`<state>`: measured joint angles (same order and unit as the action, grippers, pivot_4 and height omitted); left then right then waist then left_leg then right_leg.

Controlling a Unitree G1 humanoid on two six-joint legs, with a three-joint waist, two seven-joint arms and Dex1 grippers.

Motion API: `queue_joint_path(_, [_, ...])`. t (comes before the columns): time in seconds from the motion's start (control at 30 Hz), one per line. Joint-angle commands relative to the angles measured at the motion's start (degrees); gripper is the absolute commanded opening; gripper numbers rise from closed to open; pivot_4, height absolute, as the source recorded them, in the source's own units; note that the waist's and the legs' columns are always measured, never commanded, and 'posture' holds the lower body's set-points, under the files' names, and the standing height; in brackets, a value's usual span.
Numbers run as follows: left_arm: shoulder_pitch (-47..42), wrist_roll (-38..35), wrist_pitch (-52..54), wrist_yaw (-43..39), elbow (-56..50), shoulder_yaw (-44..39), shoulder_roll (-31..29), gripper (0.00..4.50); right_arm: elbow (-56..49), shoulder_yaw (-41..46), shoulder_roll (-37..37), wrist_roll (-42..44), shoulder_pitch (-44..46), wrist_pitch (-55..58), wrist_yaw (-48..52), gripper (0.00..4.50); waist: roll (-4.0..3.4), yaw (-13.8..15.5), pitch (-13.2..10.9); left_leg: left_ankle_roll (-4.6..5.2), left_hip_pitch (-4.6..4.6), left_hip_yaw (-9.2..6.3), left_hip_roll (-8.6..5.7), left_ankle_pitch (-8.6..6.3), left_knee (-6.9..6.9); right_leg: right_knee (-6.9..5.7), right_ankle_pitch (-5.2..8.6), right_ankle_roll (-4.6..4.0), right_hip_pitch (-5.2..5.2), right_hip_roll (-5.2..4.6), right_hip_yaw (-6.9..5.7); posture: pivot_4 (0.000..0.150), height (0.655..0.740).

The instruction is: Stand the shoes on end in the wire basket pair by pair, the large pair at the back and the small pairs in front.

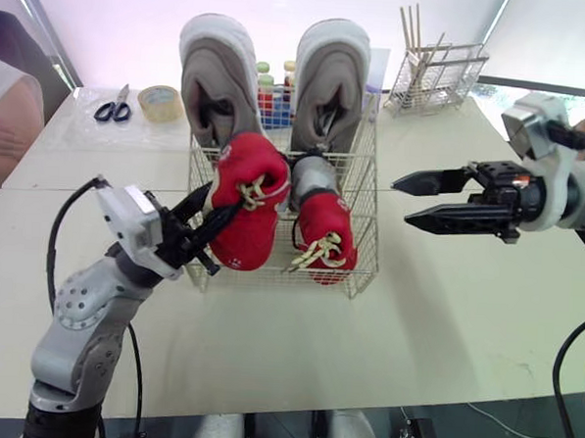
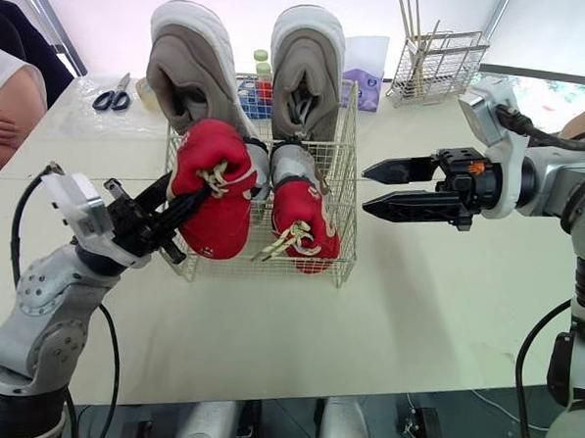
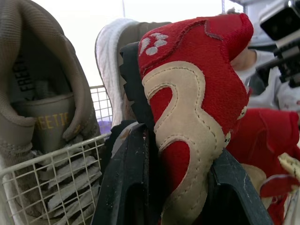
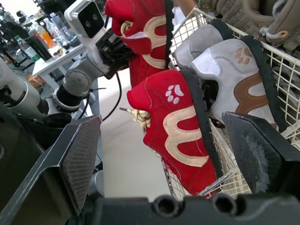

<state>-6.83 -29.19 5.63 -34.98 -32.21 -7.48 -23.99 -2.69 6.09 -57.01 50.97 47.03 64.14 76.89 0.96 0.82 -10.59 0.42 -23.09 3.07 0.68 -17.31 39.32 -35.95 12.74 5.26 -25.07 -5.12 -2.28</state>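
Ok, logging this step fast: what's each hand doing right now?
Left hand: closed on a red shoe.
Right hand: open, empty.

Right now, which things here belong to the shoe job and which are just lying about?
Job: wire basket, large grey shoes, small grey shoes, red shoe in the left gripper, second red shoe.
Lying about: scissors, tape roll, bottles, wire rack of sticks.
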Motion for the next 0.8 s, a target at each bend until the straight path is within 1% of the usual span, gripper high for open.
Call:
queue_joint_path(0.03, [-2.28, 2.72, -4.08, 0.21, 2.61, 1.16, 1.71, 0.77, -2.22, 2.94, 0.18, 2.85, 0.54, 1.24, -1.35, 4.50, 0.00, -0.03, 0.00, 0.00, 0.03, 0.00, 0.00, 0.00, 0.00, 0.00, 0.00, 0.00, 0.03, 0.00, 0.00, 0.150, 0.7400])
queue_joint_path(0.13, [-4.89, 4.07, -5.77, 0.54, 3.25, 1.83, 2.38, 0.77, -3.09, 3.46, 0.14, 3.86, 0.11, 1.96, -2.49, 4.50, 0.00, 0.03, 0.00, 0.00, 0.02, -0.04, 0.01, 0.00, 0.01, -0.01, 0.00, 0.00, 0.03, 0.00, -0.01, 0.150, 0.7400])
queue_joint_path(0.2, [-5.02, 4.57, -6.32, 0.40, 3.66, 1.89, 2.22, 0.77, -3.25, 3.83, 0.08, 4.54, 0.11, 2.50, -3.10, 4.50, 0.00, -0.02, 0.00, 0.00, 0.03, -0.04, 0.01, 0.00, 0.01, -0.01, 0.00, 0.00, 0.04, 0.00, -0.01, 0.150, 0.7400])
queue_joint_path(0.33, [-2.43, 6.38, -8.88, -1.06, 5.36, 2.54, 2.02, 0.77, -3.85, 4.01, -0.05, 5.89, 0.14, 3.36, -3.96, 4.50, 0.00, -0.05, 0.00, 0.00, 0.05, -0.04, 0.02, 0.00, 0.01, -0.02, 0.00, 0.01, 0.05, 0.00, -0.01, 0.150, 0.7400])
queue_joint_path(0.5, [2.25, 5.00, -8.91, -0.97, 6.23, 3.05, 3.30, 0.77, -5.13, 4.15, 0.35, 7.57, 0.48, 4.39, -5.05, 4.50, 0.00, -0.07, 0.00, 0.03, 0.23, -0.03, 0.05, -0.02, 0.01, 0.00, 0.00, 0.00, 0.21, 0.00, -0.01, 0.150, 0.7400])
queue_joint_path(0.6, [4.47, 4.15, -8.44, -1.34, 6.20, 2.74, 3.24, 0.77, -7.83, 4.92, 0.98, 10.54, -0.43, 6.26, -6.65, 4.50, -0.01, -0.08, 0.01, 0.06, 0.39, -0.03, 0.08, -0.04, -0.01, 0.01, 0.01, -0.01, 0.34, 0.00, -0.01, 0.150, 0.7400])
queue_joint_path(0.7, [5.66, 4.29, -8.74, -1.25, 6.23, 2.56, 3.00, 0.77, -12.47, 7.47, 3.74, 15.34, -4.79, 8.44, -11.88, 4.50, 0.01, -0.08, 0.05, 0.11, 0.62, -0.02, 0.14, -0.07, -0.07, 0.09, 0.01, -0.02, 0.56, 0.05, -0.01, 0.150, 0.7400])
queue_joint_path(0.8, [6.00, 5.38, -10.07, -1.59, 7.51, 2.75, 2.79, 0.77, -18.29, 7.30, 4.87, 16.86, -10.85, 8.58, -15.17, 4.50, -0.01, -0.07, 0.08, 0.12, 0.65, -0.02, 0.17, -0.08, -0.09, 0.13, 0.01, -0.02, 0.61, 0.07, -0.02, 0.150, 0.7400])
